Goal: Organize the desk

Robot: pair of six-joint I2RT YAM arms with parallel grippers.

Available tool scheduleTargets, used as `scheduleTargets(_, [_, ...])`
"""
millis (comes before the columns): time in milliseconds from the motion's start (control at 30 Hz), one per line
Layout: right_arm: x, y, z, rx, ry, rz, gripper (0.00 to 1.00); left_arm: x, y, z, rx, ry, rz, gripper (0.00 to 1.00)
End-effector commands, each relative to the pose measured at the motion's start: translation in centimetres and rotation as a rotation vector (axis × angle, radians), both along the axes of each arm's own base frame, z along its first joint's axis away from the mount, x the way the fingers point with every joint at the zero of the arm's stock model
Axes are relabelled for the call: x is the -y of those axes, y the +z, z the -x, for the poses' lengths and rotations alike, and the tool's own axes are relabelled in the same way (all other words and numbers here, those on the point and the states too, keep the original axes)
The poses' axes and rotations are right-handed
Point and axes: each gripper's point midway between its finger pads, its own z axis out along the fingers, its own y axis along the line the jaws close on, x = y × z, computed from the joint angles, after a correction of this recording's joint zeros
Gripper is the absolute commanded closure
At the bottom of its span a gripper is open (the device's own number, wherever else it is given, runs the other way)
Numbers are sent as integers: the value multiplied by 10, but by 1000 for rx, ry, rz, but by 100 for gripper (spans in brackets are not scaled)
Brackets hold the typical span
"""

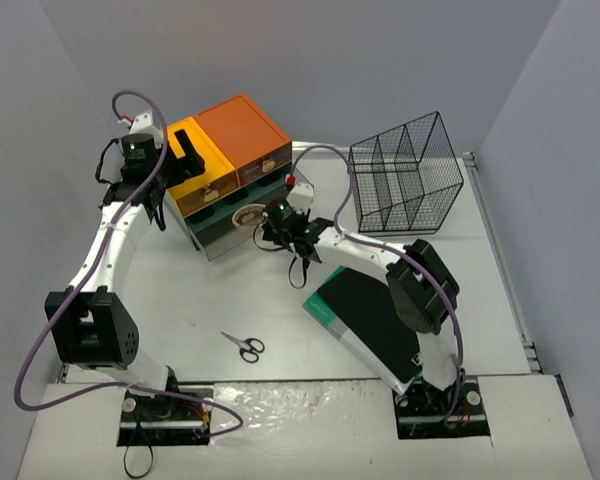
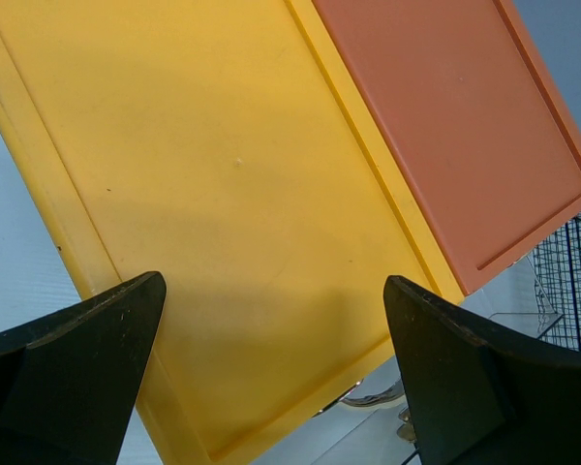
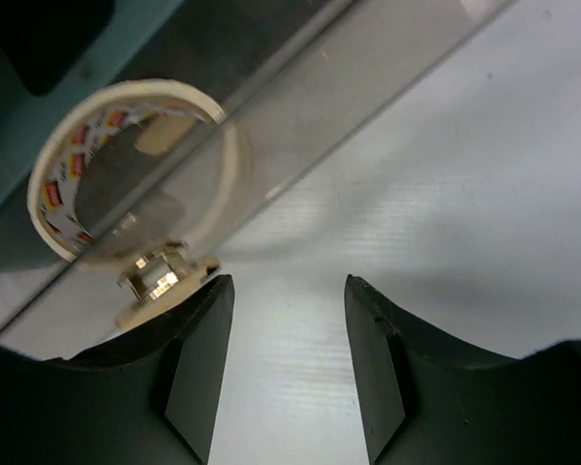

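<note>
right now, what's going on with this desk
Two robot arms work over the matte white desk. The left end effector hangs open above the yellow-and-orange-topped green drawer chest, holding nothing. The right end effector is open and empty in front of the chest's clear pulled-out drawer, which holds a cream roll of tape. Black-handled scissors and a flat dark folder lie loose on the desk.
</note>
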Motion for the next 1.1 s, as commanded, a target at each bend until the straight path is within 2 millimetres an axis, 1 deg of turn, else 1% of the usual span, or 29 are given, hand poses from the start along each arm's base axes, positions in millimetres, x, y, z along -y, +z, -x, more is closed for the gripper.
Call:
scheduleTargets(0, [-21, 51, -44, 128, 1, -114, 53, -36, -74, 35, -297, 124, -42, 3])
scheduleTargets(33, [-25, 55, -49, 137, 9, -125, 53, -36, -74, 35, -299, 123, -42, 3])
scheduleTargets(100, [-30, 48, -59, 132, 22, -124, 53, -36, -74, 36, -299, 124, -43, 3])
scheduleTargets(167, [-40, 49, -70, 133, 41, -150, 53, -36, -74, 37, -299, 126, -43, 3])
scheduleTargets(333, [-54, 58, -95, 153, 67, -199, 53, -37, -77, 42, -305, 129, -46, 3])
scheduleTargets(500, [-70, 69, -108, 183, 105, -233, 52, -37, -80, 44, -312, 130, -49, 3])
scheduleTargets(600, [-75, 74, -112, 200, 124, -242, 51, -38, -81, 45, -314, 131, -51, 3])
scheduleTargets(700, [-78, 78, -112, 208, 140, -250, 49, -38, -79, 44, -311, 131, -53, 3])
scheduleTargets(733, [-78, 83, -112, 223, 144, -263, 49, -38, -80, 45, -313, 131, -53, 3])
scheduleTargets(767, [-78, 80, -110, 218, 145, -260, 48, -38, -79, 44, -312, 131, -53, 3])
scheduleTargets(800, [-76, 78, -109, 213, 138, -256, 48, -38, -79, 44, -311, 131, -53, 3])
scheduleTargets(867, [-66, 80, -105, 197, 107, -263, 48, -38, -79, 43, -310, 129, -54, 3])
scheduleTargets(967, [-47, 65, -88, 136, 47, -287, 49, -39, -78, 43, -309, 130, -57, 3])
scheduleTargets(1033, [-40, 55, -75, 106, 29, -313, 49, -39, -78, 43, -310, 130, -60, 3])
scheduleTargets(1067, [-37, 46, -67, 87, 22, -342, 49, -39, -79, 43, -311, 128, -61, 3])
